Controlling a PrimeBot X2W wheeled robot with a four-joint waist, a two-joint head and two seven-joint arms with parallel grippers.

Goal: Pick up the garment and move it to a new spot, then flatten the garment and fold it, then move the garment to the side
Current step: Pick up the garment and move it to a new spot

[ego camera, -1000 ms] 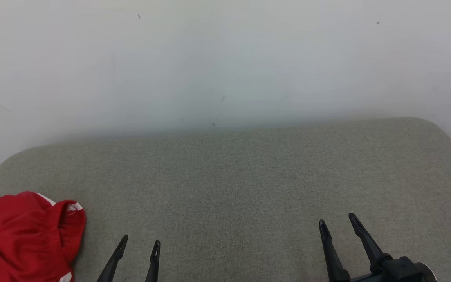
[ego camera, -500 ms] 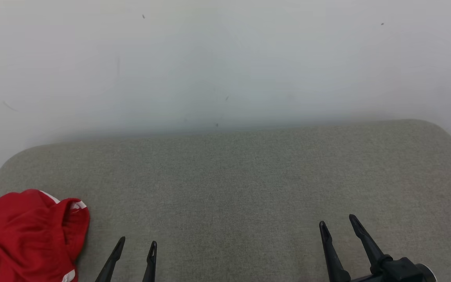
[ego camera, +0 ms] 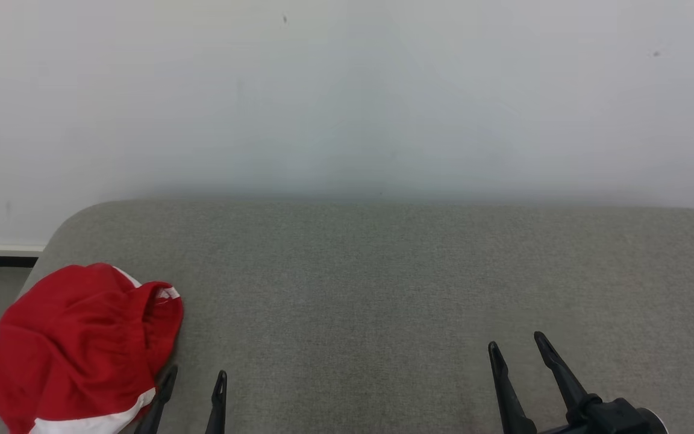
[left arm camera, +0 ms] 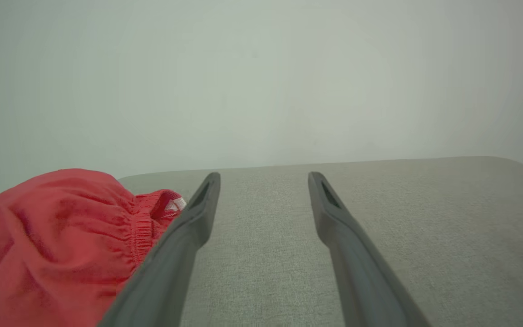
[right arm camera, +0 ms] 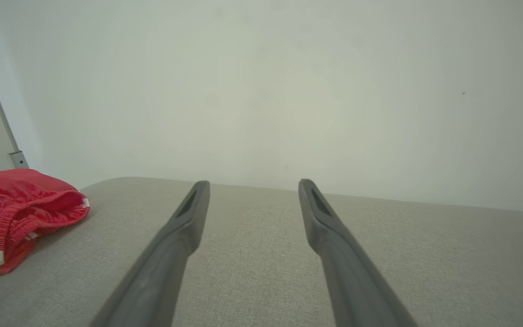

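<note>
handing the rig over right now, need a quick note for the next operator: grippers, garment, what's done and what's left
Left gripper: open, empty, close beside the crumpled red garment with white trim; whether they touch cannot be told.
Right gripper: open, empty, above the grey fabric cushion, well away from the garment.
Garment: bunched in a heap at the cushion's left end.
Done: nothing; not yet picked up.
Left: pick up, move to a new spot, flatten, fold, set aside.

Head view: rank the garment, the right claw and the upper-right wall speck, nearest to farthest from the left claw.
1. The garment, just left of the left claw.
2. The right claw, lower right.
3. The wall speck, far upper right.
</note>
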